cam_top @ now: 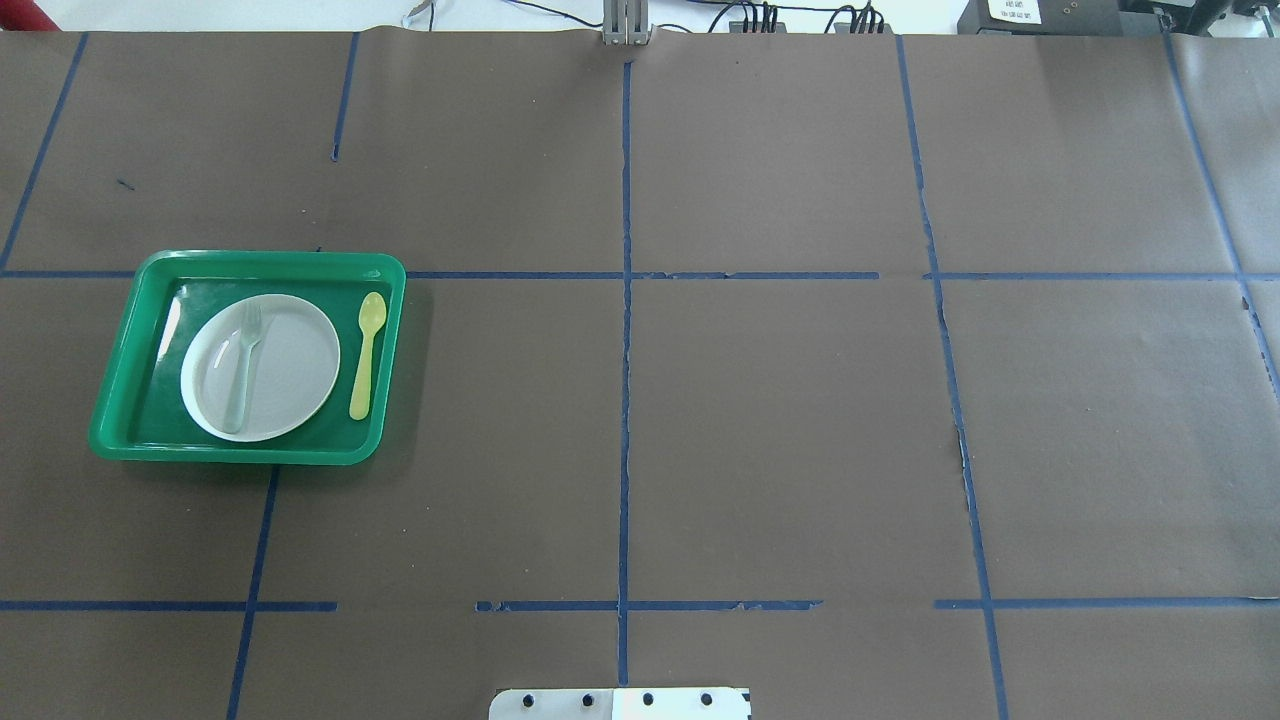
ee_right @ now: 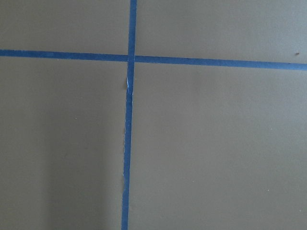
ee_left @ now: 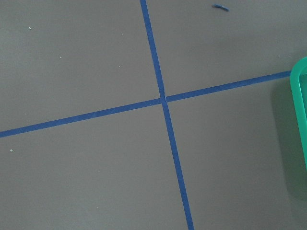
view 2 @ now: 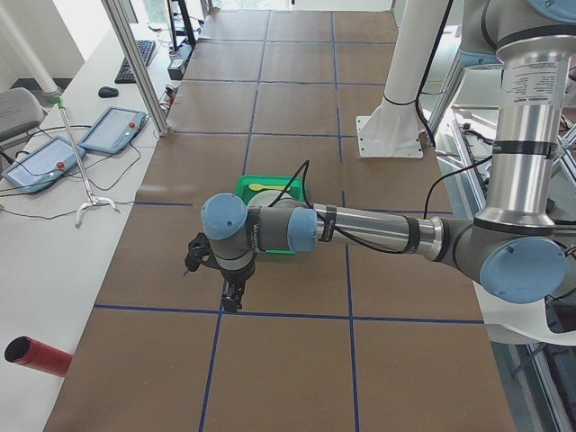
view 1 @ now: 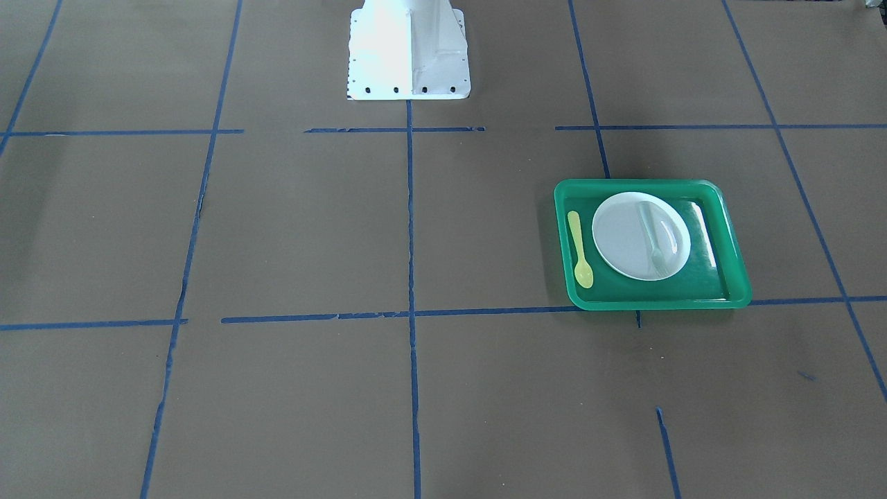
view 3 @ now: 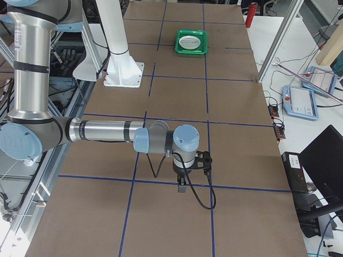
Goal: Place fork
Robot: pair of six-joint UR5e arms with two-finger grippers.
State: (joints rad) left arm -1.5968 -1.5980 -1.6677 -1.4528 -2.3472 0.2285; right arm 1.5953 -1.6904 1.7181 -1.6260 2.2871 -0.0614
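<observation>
Tape cross [ee_left: 163,99] near the table's [cam_top: 780,430] left end is where the left gripper [view 2: 232,301] hangs, just beside the green tray [cam_top: 250,262]. It only shows up in the side view, so open or closed, can't tell.

Next over, the fork [cam_top: 243,365] lies flat on the left half of the white plate [cam_top: 295,375], tines pointing away from the robot. The plate sits in the tray, and the yellow spoon [cam_top: 366,355] lies on the tray floor just right of it, roughly parallel to the fork.

Way off to the right, the right gripper [view 3: 182,184] hangs over another tape crossing, well apart from everything. Same deal, can't tell its state.

Best guess is the pick hasn't begun, though with the fork on the plate it could just as well be done. If it's the start, the left arm looks like the obvious one. It'd need to swing over the tray, line up across that slim handle and pinch low. A thin fork on a slick plate will probably skid.
</observation>
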